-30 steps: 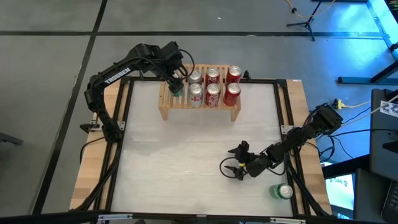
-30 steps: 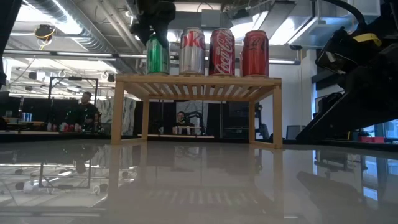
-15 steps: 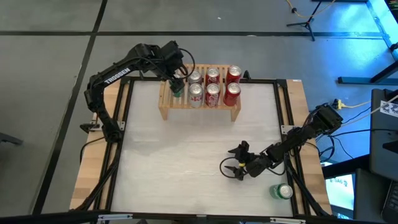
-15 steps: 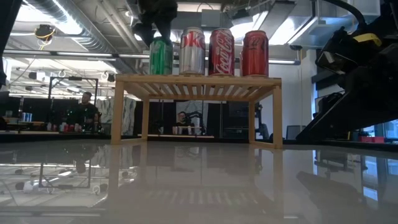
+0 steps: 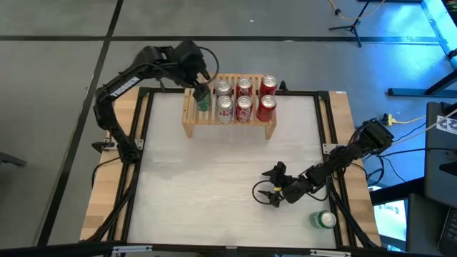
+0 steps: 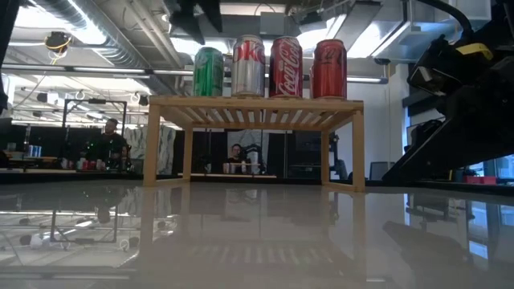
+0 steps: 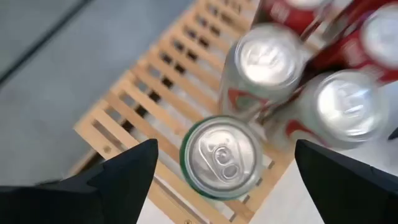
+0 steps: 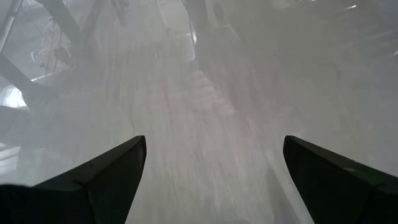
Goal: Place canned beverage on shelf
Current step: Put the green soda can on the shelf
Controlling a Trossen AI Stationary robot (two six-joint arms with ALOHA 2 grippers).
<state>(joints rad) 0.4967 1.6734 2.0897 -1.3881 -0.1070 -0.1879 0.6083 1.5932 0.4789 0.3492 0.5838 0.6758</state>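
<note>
The light-wood slatted shelf stands at the table's far side, its legs on the table. A green can stands upright on the shelf's left end, beside a silver can. My left gripper hangs open just above the green can, one finger on either side, touching nothing. My right gripper is open and empty, low over the table's near right part.
Several more silver and red cans stand in two rows on the shelf, filling its middle and right. Another green can stands at the table's near right corner, inside the black frame rail.
My left gripper has set the green can down on the shelf's left end, close beside the silver can. It has then let go and risen. The can stays upright on the slats.
</note>
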